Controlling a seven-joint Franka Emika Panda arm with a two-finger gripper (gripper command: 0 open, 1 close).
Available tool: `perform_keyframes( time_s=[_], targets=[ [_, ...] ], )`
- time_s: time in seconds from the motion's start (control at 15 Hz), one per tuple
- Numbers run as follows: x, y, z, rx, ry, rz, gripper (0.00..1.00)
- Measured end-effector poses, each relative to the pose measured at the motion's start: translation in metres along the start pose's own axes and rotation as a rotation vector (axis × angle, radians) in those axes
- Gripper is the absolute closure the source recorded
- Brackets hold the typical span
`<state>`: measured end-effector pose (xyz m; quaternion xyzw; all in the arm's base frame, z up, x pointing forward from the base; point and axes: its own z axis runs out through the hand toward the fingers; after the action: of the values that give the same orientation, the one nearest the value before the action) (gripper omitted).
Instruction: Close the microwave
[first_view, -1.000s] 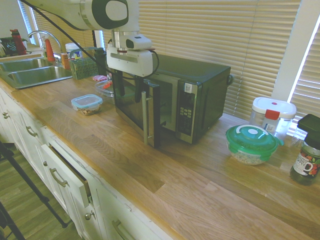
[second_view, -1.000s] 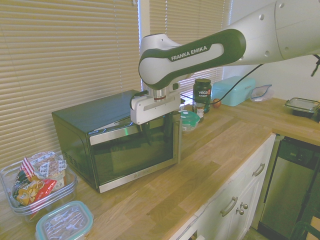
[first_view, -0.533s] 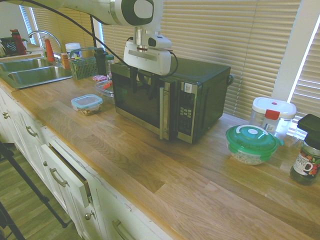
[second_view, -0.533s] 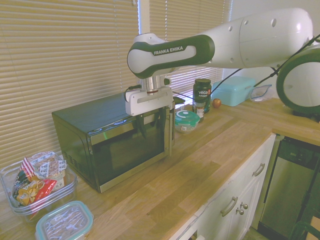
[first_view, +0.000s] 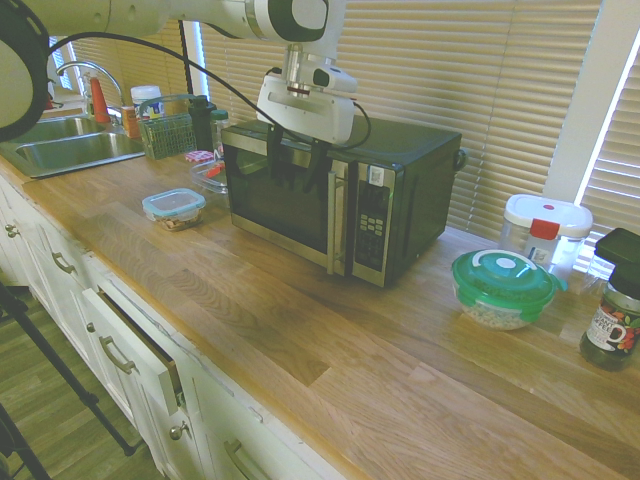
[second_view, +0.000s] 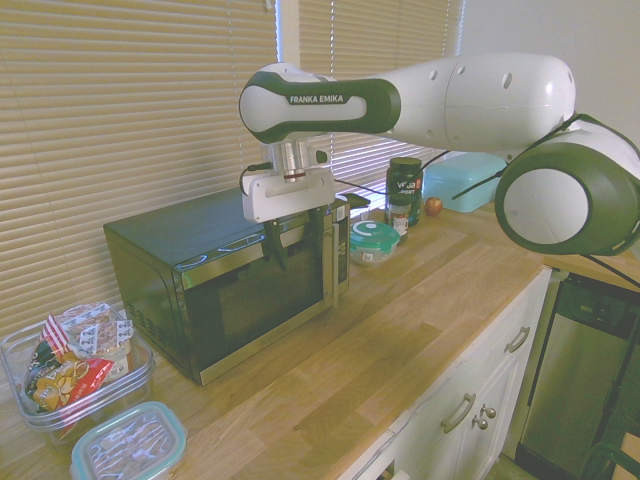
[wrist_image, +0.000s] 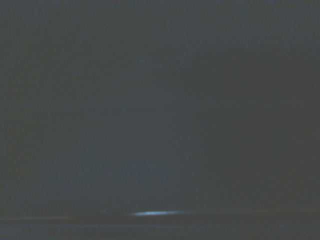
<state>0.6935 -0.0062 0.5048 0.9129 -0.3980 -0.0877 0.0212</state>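
"Start at the gripper (first_view: 294, 183). What's it doing?"

"Its fingers stand well apart, pointing down, with nothing between them. They're in front of the door (first_view: 280, 200), at its upper part, on the hinge side of the handle (first_view: 338, 220). Whether they touch the glass, I can't tell."

"So it hasn't hold of the handle?"

"No, the handle is outside both fingers. I'd call this pushing rather than pulling."

"And the microwave (second_view: 185, 235)?"

"On the table (first_view: 230, 300), toward its back edge, beside the blinds (first_view: 480, 90). The door looks flush with the body, or very nearly."

"Which step is that?"

"The last of the closing, I'd judge. If it hasn't latched, the next move wants a short, firm press near the handle side, then a straight back-off from the door."

"Any risk?"

"A latch not quite caught, perhaps, or a finger snagging the handle on the way out."

"What's farther off?"

"The green-lidded bowl (first_view: 505, 290) sits past the keypad side. Past the hinge side there's the snack container (second_view: 80, 370), with the blue-lidded container (first_view: 175, 205) beside it, nearer the table's front edge."
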Motion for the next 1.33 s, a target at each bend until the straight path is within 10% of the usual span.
perform_keyframes(
  time_s=[1.33],
  targets=[
    [-0.073, 0.059, 0.008, 0.072, 0.035, -0.139, 0.00]
  ],
)
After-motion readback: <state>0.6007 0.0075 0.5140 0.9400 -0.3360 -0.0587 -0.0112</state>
